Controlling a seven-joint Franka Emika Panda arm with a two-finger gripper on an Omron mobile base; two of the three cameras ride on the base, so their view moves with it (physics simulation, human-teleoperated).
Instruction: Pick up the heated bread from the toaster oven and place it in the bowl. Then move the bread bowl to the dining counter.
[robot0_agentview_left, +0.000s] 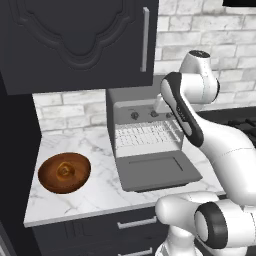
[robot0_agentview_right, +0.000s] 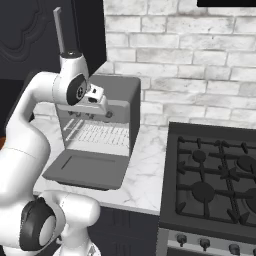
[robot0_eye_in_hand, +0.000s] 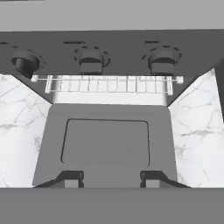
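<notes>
bowl (robot0_agentview_left: 64, 172): we are seeing it sitting on the marble worktop (robot0_agentview_left: 95, 192) well to the left of the toaster oven (robot0_agentview_left: 145, 135), apart from the oven's dropped door.
heated bread (robot0_agentview_left: 65, 171): we are reading the small golden lump in the middle of the bowl as the bread, so it is lying inside the bowl and not on the oven's rack.
wire rack (robot0_eye_in_hand: 109, 83): we are finding it bare in the hand view, pulled just under the three knobs.
drop-down door (robot0_eye_in_hand: 107, 146): we are looking at it folded flat toward us, with nothing resting on it.
gripper (robot0_eye_in_hand: 111, 178): we are seeing the two finger tips standing partly apart with bare door between them, so the pincer is holding nothing; it is hanging above the front edge of the oven's door and pointing into the oven.
key relation: we are judging that the bowl lies off to the left of the oven, and so to the gripper's left, while the pincer is facing the oven's mouth; the arm is having to swing left across the worktop to reach the bowl's rim.
long axis: we are treating the bowl as round, so no grip direction is favoured; the near rim looks easiest.
stove (robot0_agentview_right: 215, 185): we are noting it sits to the right of the oven, away from the coming move.
</notes>
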